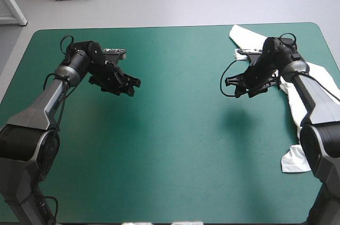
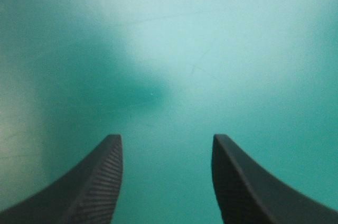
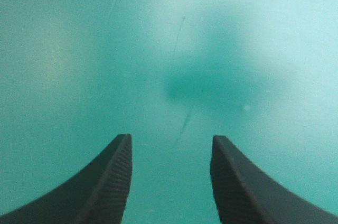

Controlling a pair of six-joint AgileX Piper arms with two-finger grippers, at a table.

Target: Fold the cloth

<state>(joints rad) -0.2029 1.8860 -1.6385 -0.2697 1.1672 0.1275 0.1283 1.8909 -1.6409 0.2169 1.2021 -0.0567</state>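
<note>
The high view shows most of the teal-green counter [image 1: 175, 129]. The white T-shirt [image 1: 245, 36] lies crumpled in a long strip along the right side of the frame, running from the upper right down to the lower right, and the right arm [image 1: 311, 95] crosses over its middle and hides part of it. The left end effector [image 1: 130, 84] hangs over bare cover in the left half of the frame, well apart from the T-shirt. The right end effector [image 1: 238, 84] hangs right of centre, near the T-shirt's upper part but not touching it. From this angle neither one's spread is plain. In the left wrist view the left end effector [image 2: 167, 138] is released: its two black fingers [image 2: 100, 182] stand apart with nothing but bare counter [image 2: 222, 44] between and ahead of them, plus a soft shadow [image 2: 132, 94] ahead. No T-shirt shows here. In the right wrist view the right end effector [image 3: 171, 137] is likewise released, fingers [image 3: 105, 182] apart over bare counter [image 3: 68, 55], with a shadow [image 3: 211, 84] and faint scratches [image 3: 184, 123] ahead. Here too the T-shirt is out of sight, so only the high view places it.
</note>
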